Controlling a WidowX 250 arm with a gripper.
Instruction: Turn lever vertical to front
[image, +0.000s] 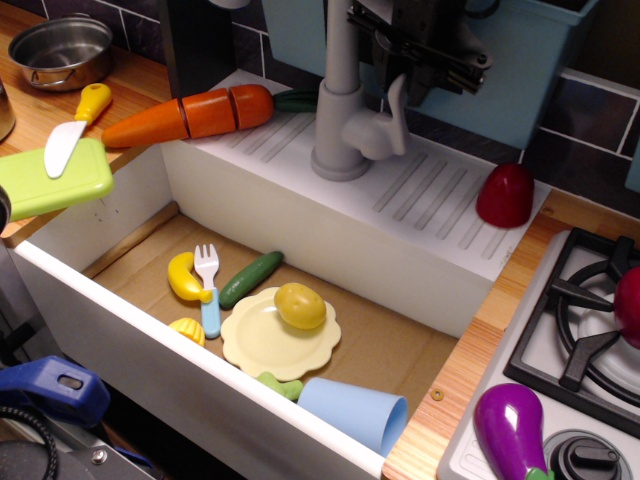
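The grey toy faucet (339, 110) stands on the white ribbed drainboard (430, 195) behind the sink. Its lever (397, 108) is a small light-grey paddle on the round side stub (370, 135), and it points nearly straight up. My black gripper (403, 70) hangs from the top edge just above the lever's tip. One finger is to the lever's left and the other finger (420, 82) is to its right. The jaws look apart and hold nothing. The gripper's upper body is cut off by the frame.
A toy carrot (190, 113) lies at the drainboard's left end and a red piece (505, 194) at its right. A teal bin (520, 60) stands behind the gripper. The sink (130, 190) holds a plate, fork, cup and toy food. The stove (580, 330) is at the right.
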